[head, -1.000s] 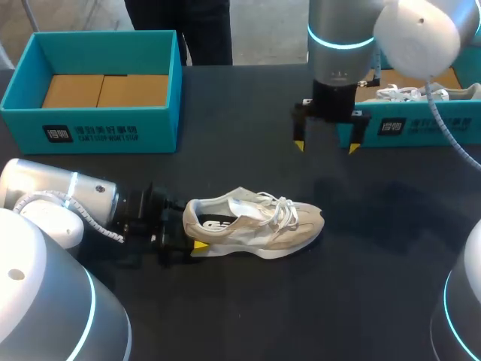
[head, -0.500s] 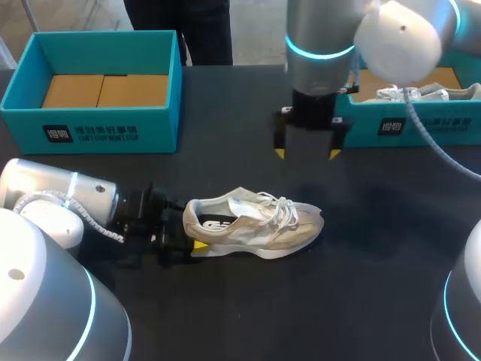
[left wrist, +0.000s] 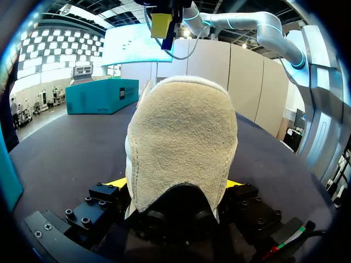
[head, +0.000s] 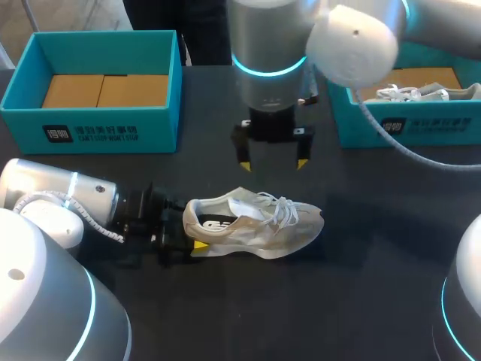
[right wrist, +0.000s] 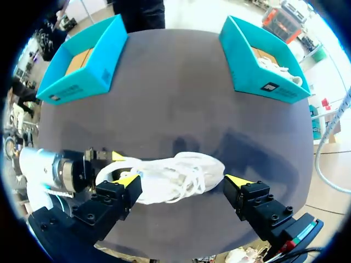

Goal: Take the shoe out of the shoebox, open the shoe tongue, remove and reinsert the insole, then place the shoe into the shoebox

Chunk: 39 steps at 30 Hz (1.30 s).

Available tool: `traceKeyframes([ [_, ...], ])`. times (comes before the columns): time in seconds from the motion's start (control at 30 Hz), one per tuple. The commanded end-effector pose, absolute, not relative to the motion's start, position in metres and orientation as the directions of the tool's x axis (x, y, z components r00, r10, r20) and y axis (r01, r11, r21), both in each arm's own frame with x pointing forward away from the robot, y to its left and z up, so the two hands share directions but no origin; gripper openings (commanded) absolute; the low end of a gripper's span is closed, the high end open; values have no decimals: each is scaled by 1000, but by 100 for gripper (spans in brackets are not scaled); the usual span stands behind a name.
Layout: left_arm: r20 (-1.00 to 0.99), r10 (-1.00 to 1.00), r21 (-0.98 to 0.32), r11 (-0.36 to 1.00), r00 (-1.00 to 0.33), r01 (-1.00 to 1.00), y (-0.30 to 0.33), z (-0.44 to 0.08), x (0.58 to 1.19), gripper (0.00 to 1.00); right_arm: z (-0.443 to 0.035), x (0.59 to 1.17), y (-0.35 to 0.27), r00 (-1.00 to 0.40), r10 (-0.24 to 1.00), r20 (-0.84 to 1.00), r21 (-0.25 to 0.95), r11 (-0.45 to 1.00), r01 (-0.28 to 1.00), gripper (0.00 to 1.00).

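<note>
Dark tabletop (head: 361, 248) fills the scene, with two teal boxes at its far edge. One shoebox (head: 113, 124) stands at the far left and holds only a brown cardboard insert (head: 105, 90). The other shoebox (head: 409, 126) stands at the far right, with a pale second shoe (head: 413, 92) lying inside it.

The shoe (head: 255, 224) of the task is out of both boxes. It stands on its sole near the middle of the table, heel toward the left arm and toe toward the right side, with white laces (head: 282, 209) loose over the top. Its insole (head: 218, 223) shows through the opening, dark with a white mark.

The left gripper (left wrist: 176, 185) comes in low along the table and pinches the shoe's heel, one yellow-tipped finger on each side. The right gripper (head: 273, 164) hangs above the table just past the shoe's far side, pointing down, its jaws spread wide and touching nothing. In the right wrist view the shoe lies below that gripper, apart from both fingers.
</note>
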<state>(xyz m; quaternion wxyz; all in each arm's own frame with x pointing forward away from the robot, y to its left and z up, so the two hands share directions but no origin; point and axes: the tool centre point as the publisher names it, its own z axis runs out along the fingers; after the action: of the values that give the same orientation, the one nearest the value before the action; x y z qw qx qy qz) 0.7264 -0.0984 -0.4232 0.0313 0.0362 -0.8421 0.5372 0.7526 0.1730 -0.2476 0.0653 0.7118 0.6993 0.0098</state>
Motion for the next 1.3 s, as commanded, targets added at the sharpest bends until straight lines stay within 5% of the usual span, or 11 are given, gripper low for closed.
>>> traceKeyframes([
  [0.03, 91, -29, -901, 423, -995, -95, -98, -426, 725, 0, -250, 749, 199, 3, 978, -207, 90, 16, 996, 100],
  [0.63, 91, -29, -901, 423, -995, -95, -98, -426, 725, 0, -269, 726, 245, -98, 931, -351, -5, 102, 995, 100],
  [0.83, 91, -29, -901, 423, -995, -95, -98, -426, 725, 0, -282, 723, 246, -72, 934, -350, -20, 69, 997, 89],
  [0.93, 91, -29, -901, 423, -995, -95, -98, -426, 725, 0, -289, 722, 245, -68, 929, -364, -42, 57, 997, 63],
  [1.03, 91, -29, -901, 423, -995, -95, -98, -426, 725, 0, -294, 722, 244, -71, 923, -379, -62, 52, 997, 53],
  [1.3, 91, -29, -901, 423, -995, -95, -98, -426, 725, 0, -301, 725, 246, -81, 926, -368, -81, 54, 995, 51],
])
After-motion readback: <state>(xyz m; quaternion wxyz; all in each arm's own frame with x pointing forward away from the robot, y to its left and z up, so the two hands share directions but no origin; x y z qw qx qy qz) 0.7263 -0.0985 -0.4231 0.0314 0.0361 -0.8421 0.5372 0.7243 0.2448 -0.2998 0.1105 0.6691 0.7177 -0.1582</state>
